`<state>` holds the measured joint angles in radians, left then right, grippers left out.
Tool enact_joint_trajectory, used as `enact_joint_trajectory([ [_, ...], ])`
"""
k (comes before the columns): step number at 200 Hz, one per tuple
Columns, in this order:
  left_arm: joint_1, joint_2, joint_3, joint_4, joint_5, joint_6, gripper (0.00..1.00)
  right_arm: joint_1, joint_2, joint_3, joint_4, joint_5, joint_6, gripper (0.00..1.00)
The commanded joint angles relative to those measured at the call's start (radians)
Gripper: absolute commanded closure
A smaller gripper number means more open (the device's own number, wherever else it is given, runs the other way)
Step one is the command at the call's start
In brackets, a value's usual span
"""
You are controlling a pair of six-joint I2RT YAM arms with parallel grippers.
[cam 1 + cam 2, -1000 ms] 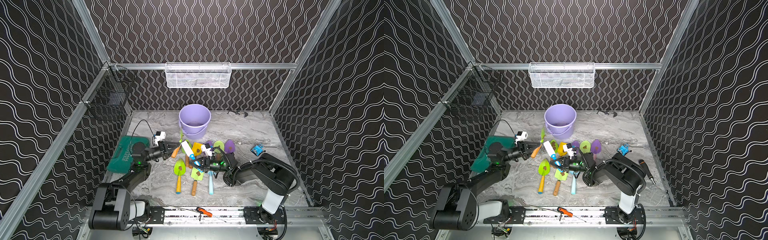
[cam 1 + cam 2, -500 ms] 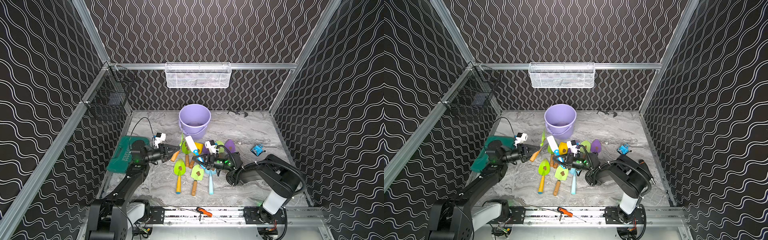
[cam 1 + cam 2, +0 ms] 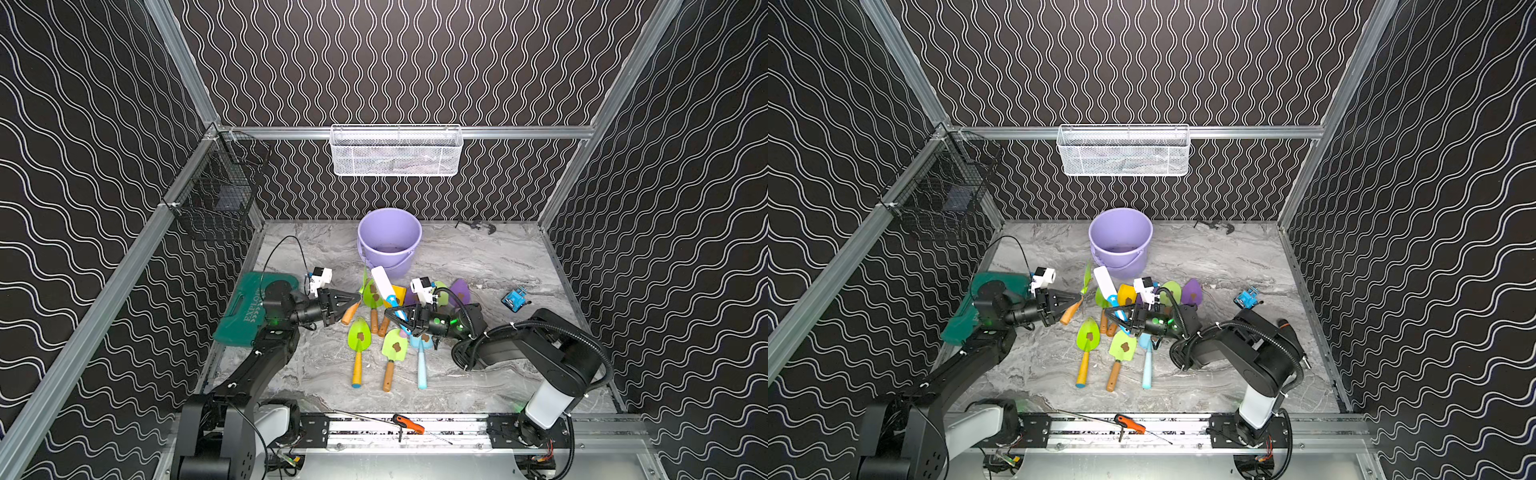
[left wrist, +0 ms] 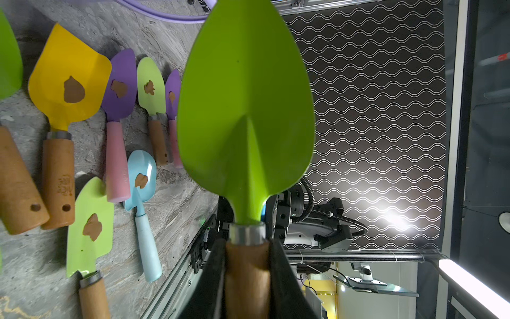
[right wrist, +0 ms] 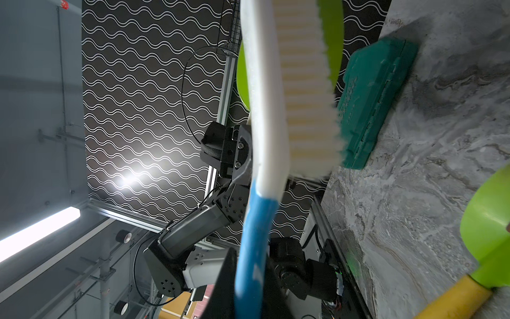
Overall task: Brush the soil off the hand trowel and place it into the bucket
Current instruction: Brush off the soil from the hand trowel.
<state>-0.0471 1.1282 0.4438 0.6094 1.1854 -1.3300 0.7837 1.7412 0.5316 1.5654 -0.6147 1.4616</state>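
step: brushing, trowel not binned yet | L gripper [image 4: 247, 245] clamped on wood handle of lime-green leaf-blade hand trowel [image 4: 245, 110], held clear of table, near side of round lilac plastic bucket [image 3: 399, 262] | R gripper [image 3: 395, 320] clamped on blue-handled white scrub brush [image 5: 265, 110], bristles by blade | face in view: no soil, other face hidden | nxt: stroke blade, then L drops it in bucket
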Motion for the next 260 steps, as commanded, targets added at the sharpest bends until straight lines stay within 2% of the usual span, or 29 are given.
enact_joint_trajectory([
  [1,0.000,0.000,-0.004,0.038,0.008,0.019,1.00,0.010,0.005,0.015,0.116,-0.011,0.007,1.00],
  [42,0.000,-0.001,-0.002,0.051,0.010,0.008,1.00,0.049,0.075,0.038,0.160,-0.020,0.020,1.00],
  [80,0.000,-0.014,0.018,-0.014,0.014,0.048,1.00,0.072,0.108,0.008,0.159,0.009,0.024,1.00],
  [99,0.000,-0.021,0.030,-0.078,0.012,0.092,1.00,0.061,0.098,-0.014,0.158,0.014,0.020,1.00],
  [140,0.000,-0.010,0.018,-0.027,0.012,0.064,1.00,0.002,0.058,-0.051,0.159,0.020,0.031,1.00],
  [162,0.000,-0.017,0.045,-0.168,0.001,0.163,1.00,-0.020,0.000,-0.043,0.068,0.007,0.019,1.00],
  [169,0.000,-0.025,0.070,-0.249,-0.013,0.234,1.00,-0.020,-0.014,-0.041,0.019,0.007,0.003,1.00],
  [189,0.000,-0.037,0.226,-0.747,-0.113,0.597,1.00,-0.019,-0.047,-0.043,-0.156,0.018,-0.049,1.00],
  [200,0.000,-0.029,0.302,-0.961,-0.192,0.733,1.00,-0.018,-0.060,-0.052,-0.179,0.024,-0.072,1.00],
  [226,0.000,-0.042,0.271,-0.871,-0.145,0.666,1.00,-0.012,-0.046,-0.039,-0.078,0.014,-0.044,1.00],
  [236,0.000,-0.041,0.269,-0.879,-0.139,0.675,1.00,-0.009,-0.043,-0.032,-0.048,0.016,-0.037,1.00],
  [260,0.000,-0.054,0.238,-0.798,-0.103,0.619,1.00,-0.006,-0.054,-0.018,-0.044,0.020,-0.047,1.00],
])
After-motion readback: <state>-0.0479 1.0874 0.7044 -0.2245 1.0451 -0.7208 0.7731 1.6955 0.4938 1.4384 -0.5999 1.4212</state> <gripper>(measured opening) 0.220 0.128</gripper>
